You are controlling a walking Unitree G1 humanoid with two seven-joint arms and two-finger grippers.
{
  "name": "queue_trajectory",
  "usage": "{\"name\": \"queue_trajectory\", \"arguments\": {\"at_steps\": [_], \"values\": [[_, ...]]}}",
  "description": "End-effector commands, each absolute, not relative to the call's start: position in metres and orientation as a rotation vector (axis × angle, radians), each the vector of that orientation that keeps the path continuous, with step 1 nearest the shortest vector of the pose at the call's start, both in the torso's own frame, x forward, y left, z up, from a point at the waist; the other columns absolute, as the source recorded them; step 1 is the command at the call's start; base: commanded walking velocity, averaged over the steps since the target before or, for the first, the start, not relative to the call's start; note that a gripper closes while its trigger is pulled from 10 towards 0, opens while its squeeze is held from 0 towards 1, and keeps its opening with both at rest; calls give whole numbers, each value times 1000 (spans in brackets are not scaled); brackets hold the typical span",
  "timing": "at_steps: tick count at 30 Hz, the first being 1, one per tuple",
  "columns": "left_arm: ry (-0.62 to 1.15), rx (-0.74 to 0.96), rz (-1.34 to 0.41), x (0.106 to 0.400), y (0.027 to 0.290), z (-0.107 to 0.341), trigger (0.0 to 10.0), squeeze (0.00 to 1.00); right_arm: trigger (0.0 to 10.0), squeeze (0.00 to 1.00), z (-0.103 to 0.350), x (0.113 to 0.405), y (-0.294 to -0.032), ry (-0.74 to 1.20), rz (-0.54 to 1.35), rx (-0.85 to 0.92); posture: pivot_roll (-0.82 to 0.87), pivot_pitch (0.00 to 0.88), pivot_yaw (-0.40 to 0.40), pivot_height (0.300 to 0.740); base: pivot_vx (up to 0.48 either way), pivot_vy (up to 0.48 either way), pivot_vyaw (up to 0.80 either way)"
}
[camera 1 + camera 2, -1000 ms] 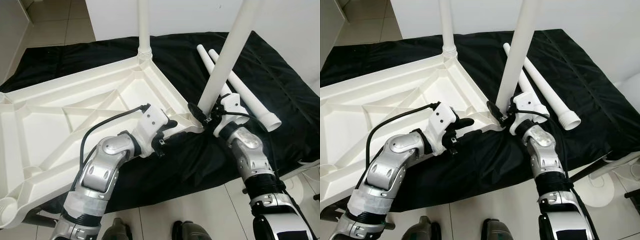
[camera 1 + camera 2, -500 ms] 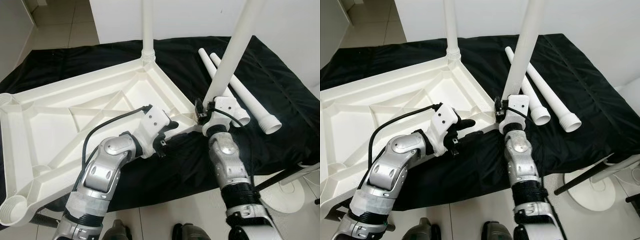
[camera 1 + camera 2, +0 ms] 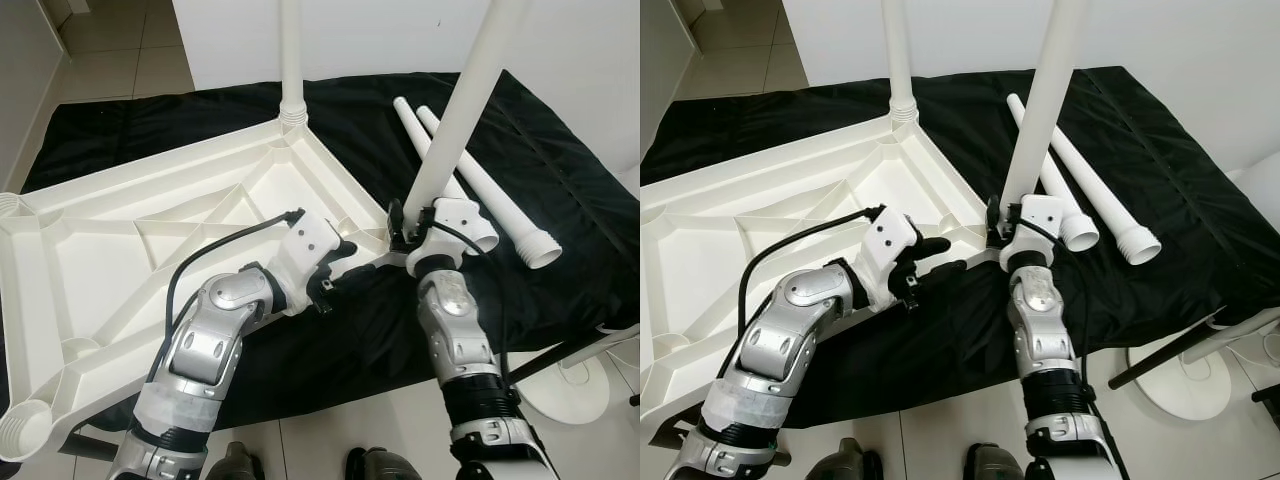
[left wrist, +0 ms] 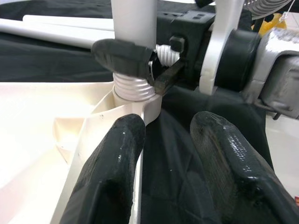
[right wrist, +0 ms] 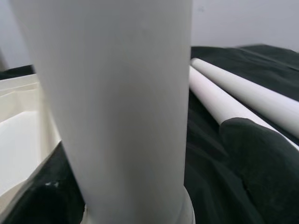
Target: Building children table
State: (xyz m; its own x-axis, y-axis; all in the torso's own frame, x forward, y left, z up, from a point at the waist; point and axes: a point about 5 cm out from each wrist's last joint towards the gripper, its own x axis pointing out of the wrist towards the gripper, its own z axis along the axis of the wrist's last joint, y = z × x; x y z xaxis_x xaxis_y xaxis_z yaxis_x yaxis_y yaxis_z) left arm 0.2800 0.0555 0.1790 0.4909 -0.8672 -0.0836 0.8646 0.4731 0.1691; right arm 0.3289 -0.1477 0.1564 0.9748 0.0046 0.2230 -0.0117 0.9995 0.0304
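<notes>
Black cloth point(image 3: 560, 160), right gripper point(image 3: 408, 228) open around leg point(image 3: 455, 130) (upright), left gripper point(image 3: 335, 262) beside tabletop point(image 3: 150, 250)

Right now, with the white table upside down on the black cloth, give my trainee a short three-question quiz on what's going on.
1. True or false: the right end effector grips the base of a table leg standing at a corner socket of the tabletop.
2. How many loose legs lie on the black cloth?
3. Where is the left end effector? A) on a loose leg B) at the tabletop's near edge C) raised in the air

Key: 1 false; 2 two; 3 B
</notes>
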Motion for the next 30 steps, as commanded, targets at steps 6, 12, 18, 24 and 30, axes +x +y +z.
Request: {"name": "queue_trajectory", "arguments": {"at_steps": [6,12,18,24,30], "values": [[-32,202,-922,286,58,180,10000,0,10000,0,159,327,-159,-231,243,-26,-94,71,38,740,0,0,0],[-35,216,-952,284,53,178,10000,0,10000,0,157,330,-161,-194,443,-102,-96,75,36,740,0,0,0],[-35,224,-962,281,49,176,10000,0,10000,0,162,336,-164,-185,524,-138,-97,79,32,740,0,0,0],[-39,212,-955,281,46,177,10000,0,0,0,164,344,-166,-167,570,-183,-90,79,22,740,0,0,0],[-37,208,-953,279,45,177,10000,0,0,0,165,347,-172,-155,575,-194,-82,85,14,740,0,0,0]]}}
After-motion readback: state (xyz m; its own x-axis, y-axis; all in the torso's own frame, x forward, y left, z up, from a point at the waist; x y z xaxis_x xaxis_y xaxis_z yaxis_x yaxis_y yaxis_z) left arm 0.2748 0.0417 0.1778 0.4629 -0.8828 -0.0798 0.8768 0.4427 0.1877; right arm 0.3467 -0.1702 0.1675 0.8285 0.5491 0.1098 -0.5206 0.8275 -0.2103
